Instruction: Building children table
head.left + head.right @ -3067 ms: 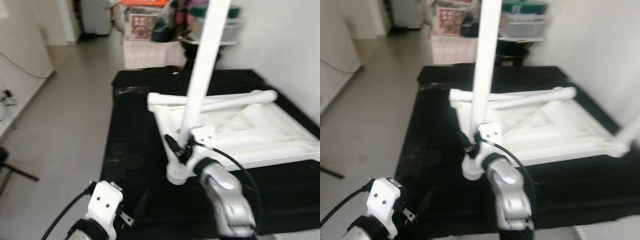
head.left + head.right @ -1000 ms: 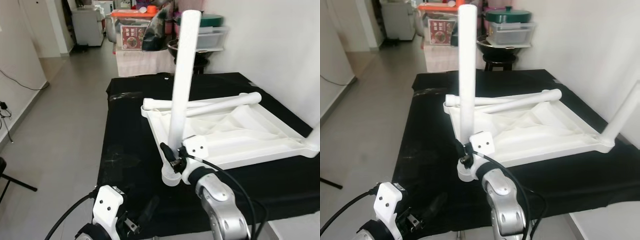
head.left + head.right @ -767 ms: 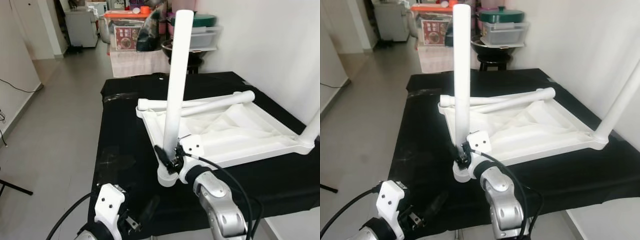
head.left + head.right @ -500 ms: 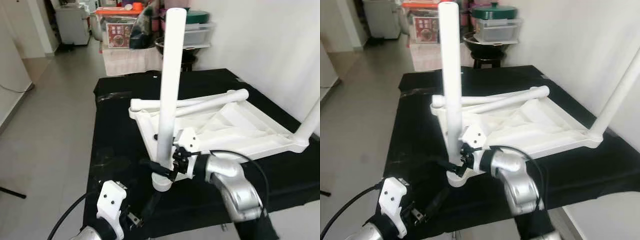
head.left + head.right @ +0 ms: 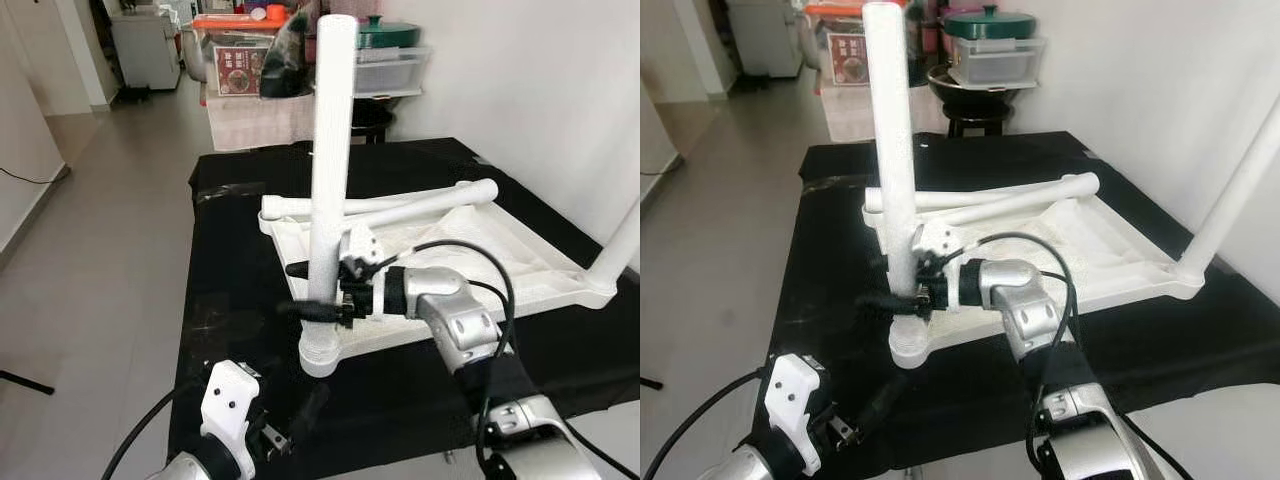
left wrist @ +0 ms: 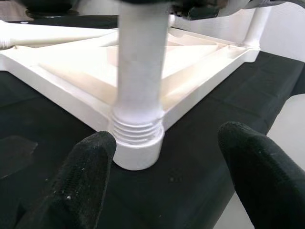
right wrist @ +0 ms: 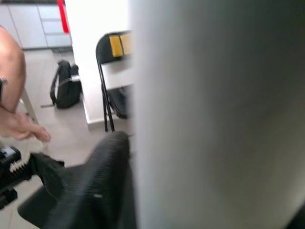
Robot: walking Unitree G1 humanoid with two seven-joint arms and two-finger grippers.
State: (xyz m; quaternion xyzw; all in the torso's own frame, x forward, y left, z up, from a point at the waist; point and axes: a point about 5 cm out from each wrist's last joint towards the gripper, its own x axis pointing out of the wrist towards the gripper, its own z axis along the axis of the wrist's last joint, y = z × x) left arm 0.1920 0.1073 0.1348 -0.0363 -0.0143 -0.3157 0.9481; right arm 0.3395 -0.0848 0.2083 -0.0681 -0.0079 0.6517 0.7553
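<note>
The right gripper (image 5: pixel 305 290) has slid higher up the white leg (image 5: pixel 328 180) and squeezes it between its fingers (probably to screw it in). Below it, the leg stands in the upside-down tabletop (image 5: pixel 480 255). The left gripper (image 6: pixel 162 176) waits open near the leg's base.

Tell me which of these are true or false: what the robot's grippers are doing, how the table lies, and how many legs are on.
1. The right gripper is clamped around the upright white leg. True.
2. The left gripper grips that leg too. False: it is open, apart from the leg's base.
3. The white tabletop lies underside up on the black cloth. True.
4. All legs stand upright. False: two loose legs lie across the tabletop.
</note>
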